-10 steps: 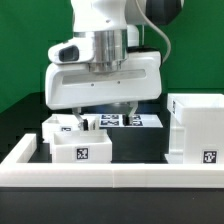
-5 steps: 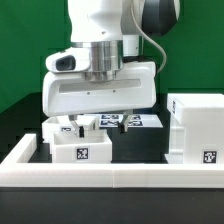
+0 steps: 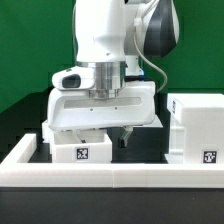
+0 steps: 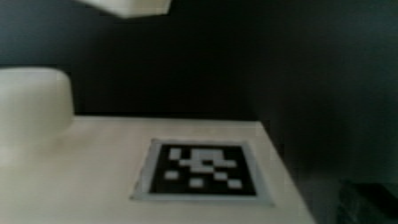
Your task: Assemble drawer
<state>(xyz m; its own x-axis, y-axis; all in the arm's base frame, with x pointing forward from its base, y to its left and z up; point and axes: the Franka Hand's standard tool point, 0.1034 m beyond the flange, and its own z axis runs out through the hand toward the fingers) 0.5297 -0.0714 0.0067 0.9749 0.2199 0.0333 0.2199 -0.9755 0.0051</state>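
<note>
A small white drawer part (image 3: 82, 150) with a black marker tag on its front stands at the exterior view's left. A larger white box part (image 3: 197, 128) with a tag stands at the right. My gripper (image 3: 104, 138) has come down over the small part's right wall. One dark finger (image 3: 125, 136) shows beside the part's right end and the other is partly hidden inside it. The jaws stand wide apart and hold nothing. The blurred wrist view shows a white face with a tag (image 4: 199, 167) close below; I cannot tell which part it belongs to.
A low white rail (image 3: 120, 174) runs along the front and turns back at the left (image 3: 24, 150). A green wall stands behind. In the wrist view a white block (image 4: 32, 100) rises beside the tagged face, with dark table beyond.
The arm has come down and shifted slightly right. The gripper body now covers the marker board behind, and the fingers have sunk to the level of the small part.
</note>
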